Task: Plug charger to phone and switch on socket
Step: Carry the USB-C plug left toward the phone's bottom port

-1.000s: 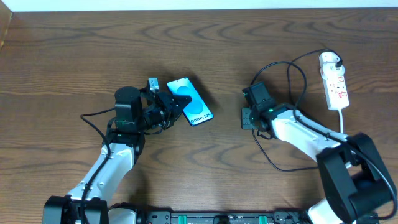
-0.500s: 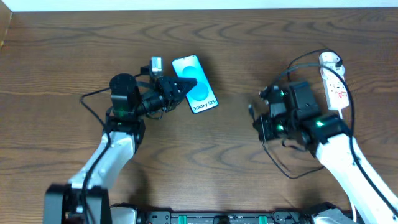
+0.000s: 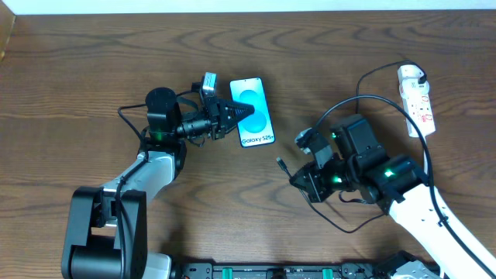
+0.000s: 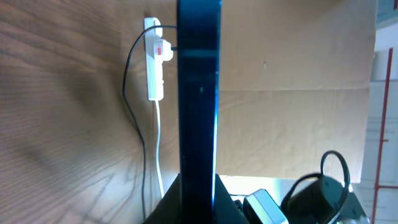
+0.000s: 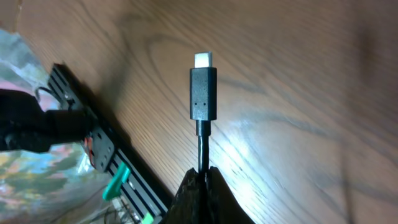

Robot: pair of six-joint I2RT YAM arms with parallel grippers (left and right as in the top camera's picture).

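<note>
The phone (image 3: 254,111) with its light-blue "Galaxy S25+" screen is held at its left edge by my left gripper (image 3: 232,115), which is shut on it. In the left wrist view the phone (image 4: 198,93) shows edge-on between the jaws. My right gripper (image 3: 298,177) is shut on the charger cable (image 5: 202,149) just behind its black plug tip (image 5: 203,90). The plug tip (image 3: 280,163) points up-left, below and right of the phone, apart from it. The white socket (image 3: 416,98) lies at the far right; the black cable loops to the adapter on its top end.
The white power cord (image 3: 428,151) runs down from the socket past my right arm. The black cable loops (image 3: 364,101) over the table between my right arm and the socket. A wall of brown cardboard (image 4: 292,93) shows in the left wrist view.
My left gripper has turned the phone from slanted to nearly upright and shifted it right. My right gripper has lifted the plug tip and carried it left and down, toward the phone.
</note>
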